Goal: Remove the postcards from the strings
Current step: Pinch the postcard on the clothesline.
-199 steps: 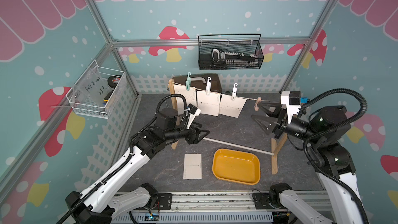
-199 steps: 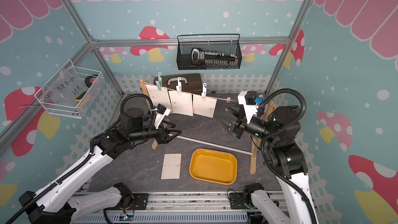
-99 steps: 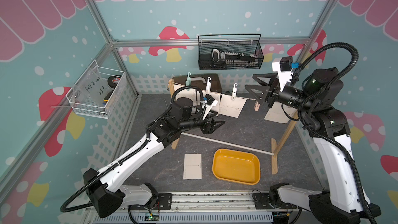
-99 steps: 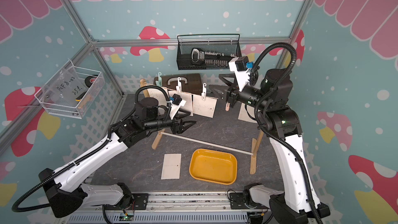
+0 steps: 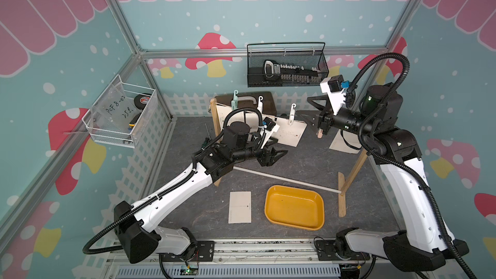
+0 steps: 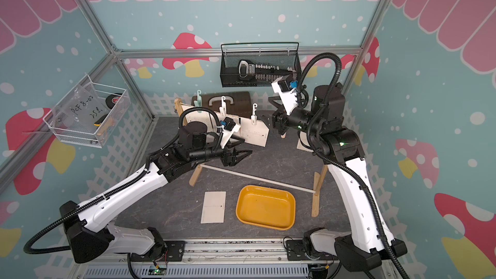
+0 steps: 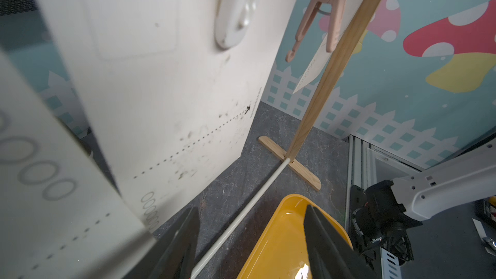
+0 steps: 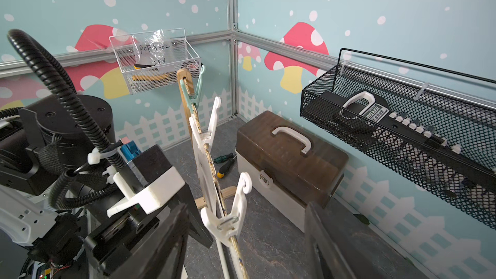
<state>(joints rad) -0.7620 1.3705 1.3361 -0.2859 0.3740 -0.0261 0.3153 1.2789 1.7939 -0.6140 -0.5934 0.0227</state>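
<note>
The string (image 8: 236,248) runs between two wooden posts (image 5: 354,167). Three postcards (image 5: 291,135) hang from it side by side on a green and two white clothespins (image 5: 292,112). Another postcard (image 5: 345,143) hangs by the right post on a pinkish clothespin (image 7: 319,17). One more postcard (image 5: 240,207) lies flat on the table. My left gripper (image 5: 276,155) is open and empty, just below and in front of the hanging cards (image 7: 166,89). My right gripper (image 5: 308,112) is open at string height, its jaws pointing toward the nearest white clothespin (image 8: 230,210) without touching it.
A yellow tray (image 5: 295,208) sits at the front, beside the flat card. A white rod (image 5: 287,179) joins the posts' feet. Behind the line stand a brown toolbox (image 5: 252,100) and screwdrivers (image 8: 225,162). A black mesh basket (image 5: 287,68) and a white wire basket (image 5: 120,116) hang on the walls.
My right arm has moved toward the back wall and a little left, and its jaws stand a little wider. My left gripper has moved right, under the cards.
</note>
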